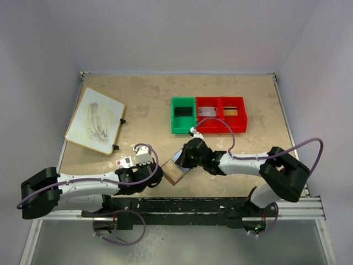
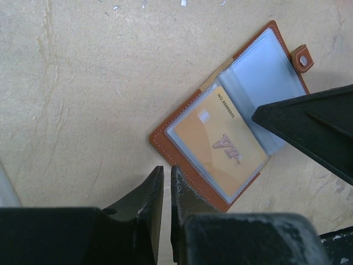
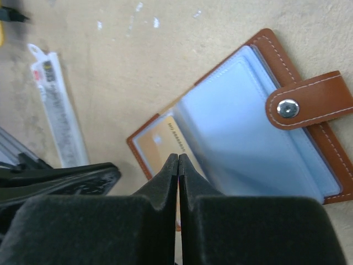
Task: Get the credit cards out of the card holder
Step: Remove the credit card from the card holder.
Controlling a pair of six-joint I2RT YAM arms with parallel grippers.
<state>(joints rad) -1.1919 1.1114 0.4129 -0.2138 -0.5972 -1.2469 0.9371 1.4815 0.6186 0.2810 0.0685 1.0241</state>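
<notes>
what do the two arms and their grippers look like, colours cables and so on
Both arms have white tubular links between black joint housings: left arm, right arm. A lilac cable loops along each. The left gripper and right gripper have matte black wedge-shaped fingers tapering to thin tips. A small white and red tag sits near the left wrist.

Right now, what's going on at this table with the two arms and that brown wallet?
A robot is trying to get cards out of the card holder, which lies open on the table. A golden card sits in one of its clear pockets, not yet out. The right gripper is shut, its tips down on the open holder by that card; whether it pinches anything is unclear. The left gripper sits just beside the holder's edge, jaws almost together, holding nothing.
</notes>
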